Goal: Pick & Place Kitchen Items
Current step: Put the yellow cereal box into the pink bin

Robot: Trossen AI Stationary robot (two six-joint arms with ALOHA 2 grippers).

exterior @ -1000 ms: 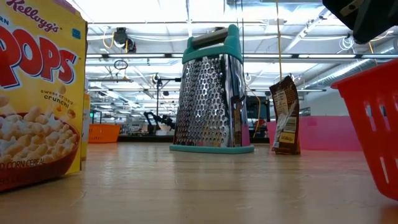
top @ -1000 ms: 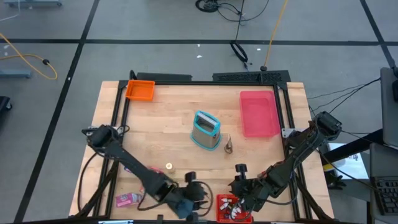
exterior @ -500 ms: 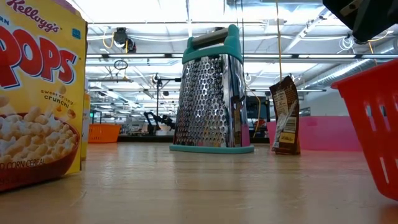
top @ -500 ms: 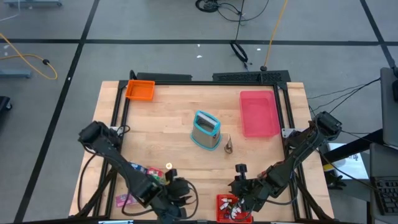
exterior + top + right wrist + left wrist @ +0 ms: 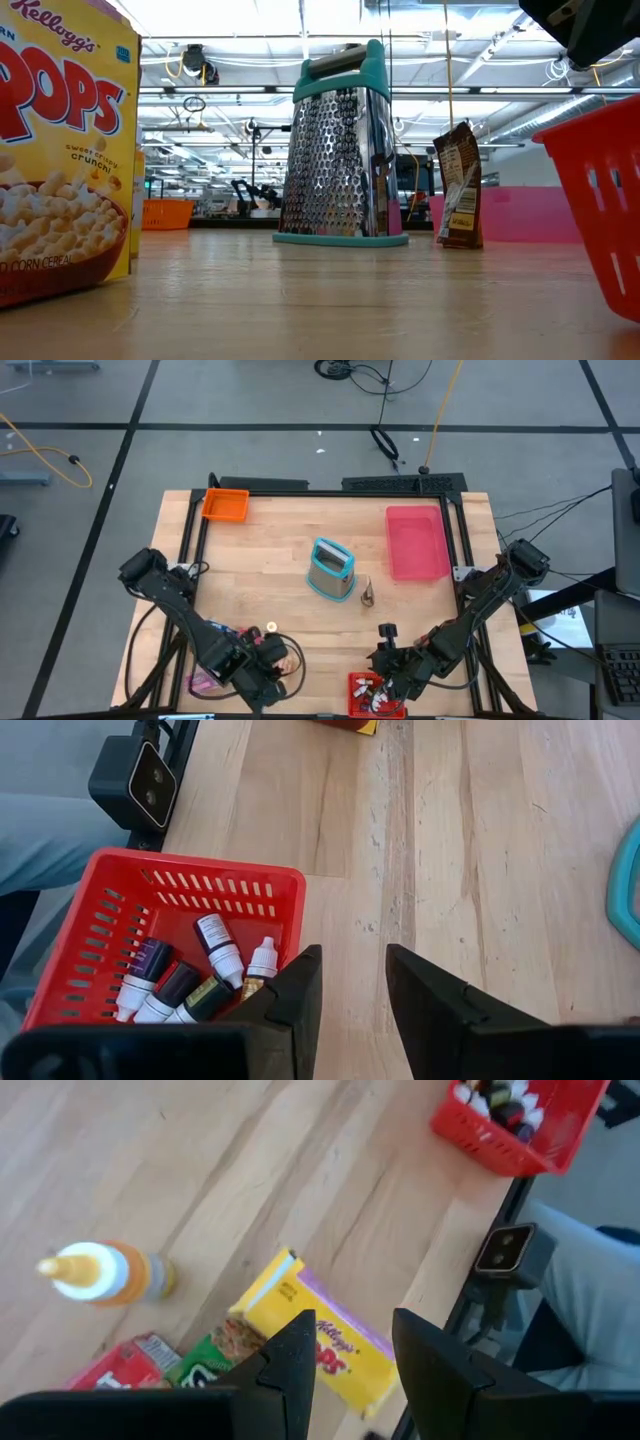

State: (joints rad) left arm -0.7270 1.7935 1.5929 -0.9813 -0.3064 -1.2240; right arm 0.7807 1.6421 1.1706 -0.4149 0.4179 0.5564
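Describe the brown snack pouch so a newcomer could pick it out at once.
Start at the teal-framed metal grater standing mid-table. Just beside it, toward the pink tray, stands the brown snack pouch, upright and alone. It is the only dark brown packet, small and narrow.

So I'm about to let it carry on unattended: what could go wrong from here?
The left gripper hovers open over the yellow cereal box, which lies at the wooden table's edge; a nudge could push it off. The yellow-tipped sauce bottle standing nearby could topple.

Small bottles [image 5: 215, 970] lying in basket [image 5: 80, 935]
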